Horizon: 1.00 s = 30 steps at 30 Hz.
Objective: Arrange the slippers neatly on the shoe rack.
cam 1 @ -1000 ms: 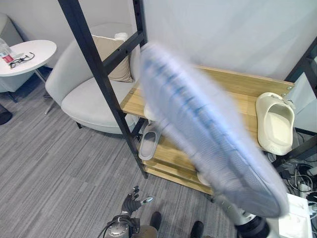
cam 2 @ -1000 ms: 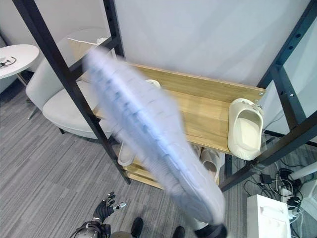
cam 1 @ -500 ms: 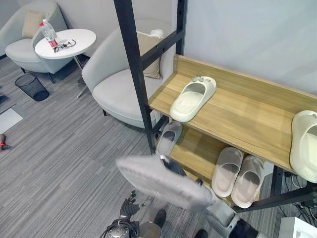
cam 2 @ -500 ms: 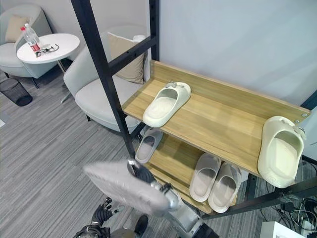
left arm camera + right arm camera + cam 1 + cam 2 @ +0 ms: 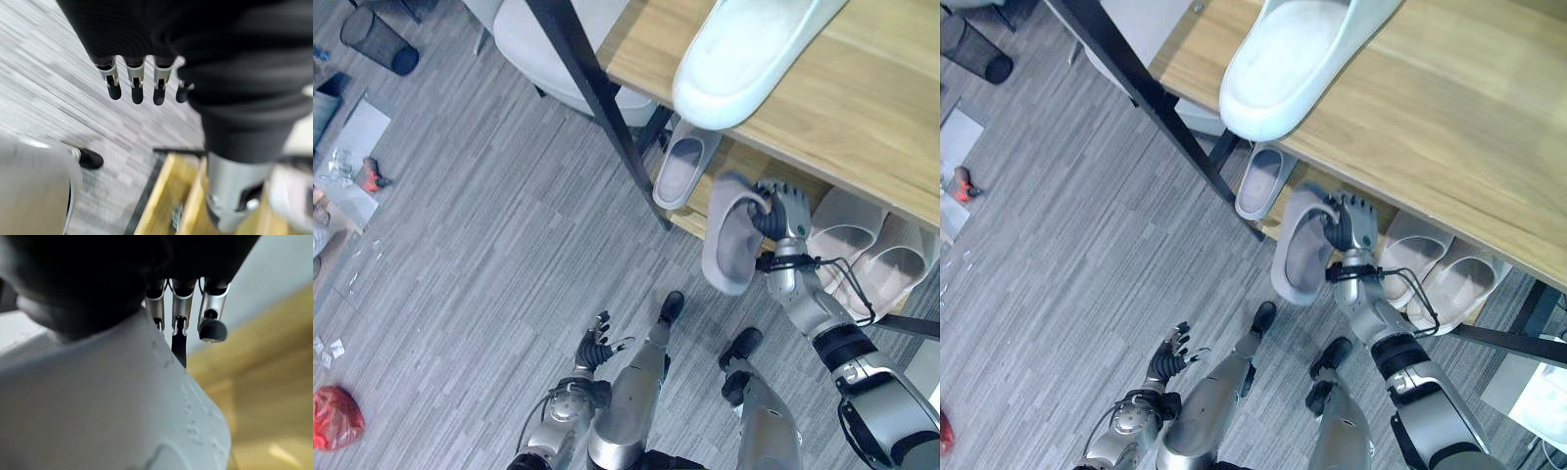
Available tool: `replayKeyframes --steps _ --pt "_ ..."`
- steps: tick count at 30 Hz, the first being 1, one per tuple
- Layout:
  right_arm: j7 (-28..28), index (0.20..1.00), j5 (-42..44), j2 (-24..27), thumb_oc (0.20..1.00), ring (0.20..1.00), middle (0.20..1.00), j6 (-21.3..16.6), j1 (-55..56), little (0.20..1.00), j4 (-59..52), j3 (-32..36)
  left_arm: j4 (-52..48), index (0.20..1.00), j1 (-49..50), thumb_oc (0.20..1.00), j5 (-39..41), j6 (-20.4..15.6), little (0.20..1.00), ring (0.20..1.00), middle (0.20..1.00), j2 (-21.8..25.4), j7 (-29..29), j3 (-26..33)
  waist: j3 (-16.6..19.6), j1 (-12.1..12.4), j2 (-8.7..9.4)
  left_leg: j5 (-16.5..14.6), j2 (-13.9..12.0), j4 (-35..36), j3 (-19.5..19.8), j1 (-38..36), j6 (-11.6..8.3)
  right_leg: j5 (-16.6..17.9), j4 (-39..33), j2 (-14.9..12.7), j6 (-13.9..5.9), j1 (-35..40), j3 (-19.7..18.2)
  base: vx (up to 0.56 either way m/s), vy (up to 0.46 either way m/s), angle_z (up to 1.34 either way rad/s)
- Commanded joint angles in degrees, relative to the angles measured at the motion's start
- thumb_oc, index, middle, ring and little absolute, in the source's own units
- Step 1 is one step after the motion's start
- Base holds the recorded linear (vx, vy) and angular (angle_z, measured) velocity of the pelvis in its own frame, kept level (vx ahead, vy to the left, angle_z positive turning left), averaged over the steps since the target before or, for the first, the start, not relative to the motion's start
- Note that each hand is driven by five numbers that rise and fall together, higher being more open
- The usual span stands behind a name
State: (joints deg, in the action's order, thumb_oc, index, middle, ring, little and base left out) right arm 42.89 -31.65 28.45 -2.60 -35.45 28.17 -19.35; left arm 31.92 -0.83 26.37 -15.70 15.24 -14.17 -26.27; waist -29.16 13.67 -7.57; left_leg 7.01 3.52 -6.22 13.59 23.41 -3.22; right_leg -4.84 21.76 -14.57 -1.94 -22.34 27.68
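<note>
In the left eye view, the right robot hand (image 5: 781, 210) grips a grey slipper (image 5: 730, 238) by its upper edge, just in front of the shoe rack's lower shelf (image 5: 705, 188). Another grey slipper (image 5: 681, 167) lies on that shelf to the left, a pale pair (image 5: 867, 245) to the right. A white slipper (image 5: 749, 54) rests on the top shelf (image 5: 862, 108). The left robot hand (image 5: 595, 345) hangs low over the grey floor (image 5: 470, 245), fingers relaxed and spread.

In the left wrist view, its fingers (image 5: 136, 88) point straight, holding nothing.

In the right wrist view, fingers (image 5: 211, 313) curl over the slipper's pale surface.
</note>
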Motion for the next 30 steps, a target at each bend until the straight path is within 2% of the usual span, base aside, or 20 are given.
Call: replayKeyframes --steps 1,2,4,6,7,10,14,17,22,26,30 --pt "5.1 0.200 -2.5 5.2 0.200 0.200 0.200 1.5 -2.1 0.200 -2.5 0.4 -1.6 1.000 1.4 1.000 1.2 -2.9 1.000 1.000 1.000 1.1 -0.5 0.3 3.8 0.7 2.58 -8.3 0.5 -10.6 -3.5 5.6 -0.12 -2.9 0.9 -1.6 -5.16 0.4 -4.9 0.02 0.030 0.17" --pt "5.9 0.200 -2.9 8.4 0.200 0.200 0.200 2.8 -5.4 0.200 0.7 -0.1 -1.3 1.000 1.3 1.000 1.9 -3.2 1.000 1.000 1.000 1.2 -0.2 0.4 3.3 1.0 2.49 -9.0 1.0 -12.9 -3.4 8.2 0.09 -3.8 4.1 -2.4 -5.04 -2.4 -5.4 -0.05 0.047 0.14" --pt "6.0 0.200 -2.8 8.4 0.200 0.200 0.200 2.7 -5.6 0.200 0.9 -0.3 -1.3 1.000 1.2 1.000 1.9 -3.2 1.000 1.000 1.000 1.1 -0.2 0.5 3.4 0.9 2.57 -9.1 1.1 -13.2 -3.5 8.7 0.12 -4.0 4.4 -2.5 -5.05 -2.9 -5.5 -0.03 0.024 0.10" --pt "7.3 0.200 -2.3 12.5 0.200 0.200 0.200 4.2 -11.0 0.200 8.2 -2.6 -0.8 1.000 0.6 1.000 2.7 -3.6 1.000 1.000 1.000 1.3 -0.2 0.6 3.1 1.4 2.68 -10.1 1.8 -16.8 -3.3 13.3 0.37 -5.5 8.9 -3.5 -4.63 -7.6 -6.2 -0.04 0.027 0.08" --pt "7.3 0.200 -2.3 12.5 0.200 0.200 0.200 4.2 -11.0 0.200 8.2 -2.7 -0.8 1.000 0.6 1.000 2.7 -3.6 1.000 1.000 1.000 1.3 -0.2 0.6 3.1 1.4 2.70 -10.1 1.8 -16.9 -3.3 13.4 0.37 -5.5 9.0 -3.5 -4.63 -7.7 -6.2 -0.04 0.038 0.13" --pt "8.6 0.200 -0.6 17.2 0.200 0.200 0.200 5.6 -17.3 0.200 16.8 -6.1 -2.2 1.000 0.2 1.000 4.7 -4.3 1.000 1.000 1.000 1.9 -0.4 0.6 2.7 1.8 2.87 -10.7 2.7 -21.0 -3.3 19.8 0.74 -7.0 14.5 -4.7 -4.01 -14.4 -7.5 -0.03 0.044 0.12" --pt "8.7 0.200 1.5 18.3 0.200 0.200 0.200 5.3 -20.8 0.200 22.9 -8.7 -2.8 1.000 0.1 1.000 5.8 -4.2 1.000 1.000 1.000 2.3 -0.2 0.3 2.4 2.3 2.66 -11.2 3.4 -23.3 -3.2 23.1 1.03 -8.0 17.3 -5.6 -3.74 -18.0 -8.0 -0.01 0.018 0.04" --pt "8.8 0.200 3.0 16.8 0.200 0.200 0.200 4.8 -23.3 0.200 26.9 -10.8 -2.0 1.000 -0.7 1.000 6.3 -4.0 1.000 1.000 1.000 2.0 -0.2 -0.2 2.4 2.4 2.45 -11.9 4.2 -25.7 -3.2 25.8 1.38 -9.5 20.8 -6.6 -3.37 -21.0 -8.7 0.00 0.006 0.02" --pt "8.7 0.200 3.1 14.5 0.200 0.200 0.200 4.7 -25.4 0.200 26.9 -12.3 -1.5 1.000 -2.1 1.000 6.0 -4.2 1.000 1.000 1.000 1.6 -0.6 -0.9 2.4 2.5 2.29 -12.3 5.0 -27.5 -3.2 27.9 1.81 -9.9 22.4 -7.2 -3.26 -23.1 -9.2 0.01 0.027 0.07" --pt "9.6 0.200 3.4 11.6 0.200 0.200 0.200 4.8 -28.0 0.200 29.1 -13.0 -2.9 1.000 -2.1 1.000 5.7 -4.8 1.000 1.000 1.000 2.0 -1.1 -2.1 2.3 3.4 1.51 -12.1 5.9 -27.6 -2.8 29.3 2.21 -9.9 23.1 -8.1 -3.38 -24.5 -9.2 -0.01 0.024 0.05" --pt "9.6 0.200 3.3 11.6 0.200 0.200 0.200 4.5 -31.1 0.200 31.0 -15.5 -3.5 1.000 -2.0 1.000 5.5 -4.9 1.000 1.000 1.000 2.5 -1.1 -2.7 2.1 4.7 1.13 -11.7 6.3 -27.2 -2.5 29.8 2.31 -9.9 23.1 -8.5 -3.67 -25.1 -9.1 0.00 0.003 0.03"
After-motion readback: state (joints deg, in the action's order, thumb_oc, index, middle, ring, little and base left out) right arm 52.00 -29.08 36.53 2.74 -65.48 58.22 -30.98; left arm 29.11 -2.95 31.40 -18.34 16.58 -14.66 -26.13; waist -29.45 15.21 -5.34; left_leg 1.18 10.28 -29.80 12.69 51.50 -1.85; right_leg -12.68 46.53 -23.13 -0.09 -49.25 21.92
